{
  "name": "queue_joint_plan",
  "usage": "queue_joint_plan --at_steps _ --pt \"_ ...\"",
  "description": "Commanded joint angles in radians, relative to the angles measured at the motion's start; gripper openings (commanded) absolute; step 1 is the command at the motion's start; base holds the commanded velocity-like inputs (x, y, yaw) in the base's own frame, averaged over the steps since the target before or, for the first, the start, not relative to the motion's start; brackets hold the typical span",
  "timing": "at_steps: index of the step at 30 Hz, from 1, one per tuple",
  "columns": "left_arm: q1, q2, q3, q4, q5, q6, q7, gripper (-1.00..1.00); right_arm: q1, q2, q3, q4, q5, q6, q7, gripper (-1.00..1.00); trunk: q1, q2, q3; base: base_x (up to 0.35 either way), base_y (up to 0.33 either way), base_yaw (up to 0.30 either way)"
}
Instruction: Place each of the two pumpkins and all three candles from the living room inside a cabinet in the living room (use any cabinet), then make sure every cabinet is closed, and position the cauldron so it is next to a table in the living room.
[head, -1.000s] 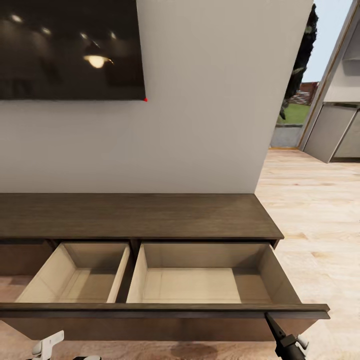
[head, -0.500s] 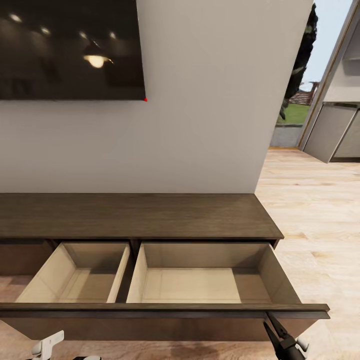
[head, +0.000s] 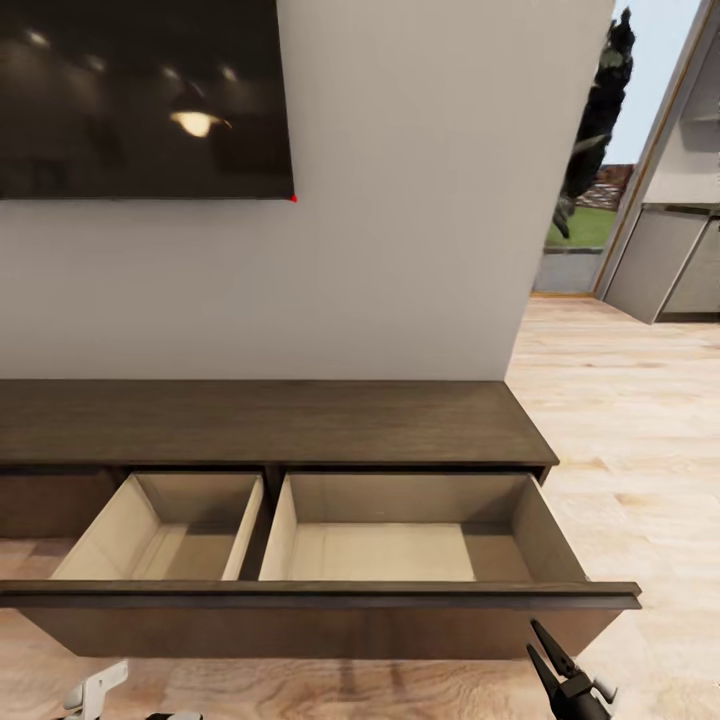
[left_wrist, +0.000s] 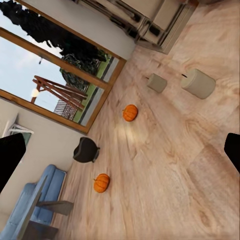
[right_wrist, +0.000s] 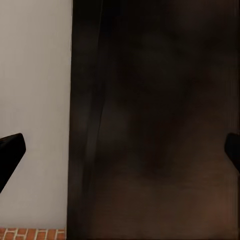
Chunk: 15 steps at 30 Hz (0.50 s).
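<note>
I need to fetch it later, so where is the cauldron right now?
In the left wrist view the cauldron sits on the wood floor between the two pumpkins, near the blue sofa and the big window.

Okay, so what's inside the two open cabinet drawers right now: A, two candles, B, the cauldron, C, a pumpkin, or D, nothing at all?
D: both pulled-out drawers of the cabinet show only bare pale wood, while the pumpkins, candles and cauldron sit on the floor.
</note>
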Motion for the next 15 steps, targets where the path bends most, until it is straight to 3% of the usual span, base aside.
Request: queue_joint_plan --at_steps 1,15 --pt "0.000 0.000 0.000 0.000 -0.001 0.010 0.003 1.00 0.000 0.000 0.006 0.001 -0.009 0.010 0.003 1.00 0.000 0.000 -0.001 -0.089 0.000 0.000" --pt "0.000 0.000 0.000 0.000 -0.001 0.010 0.003 1.00 0.000 -0.007 0.014 -0.011 0.002 0.003 0.006 1.00 0.000 0.000 -0.001 -0.014 0.000 0.000"
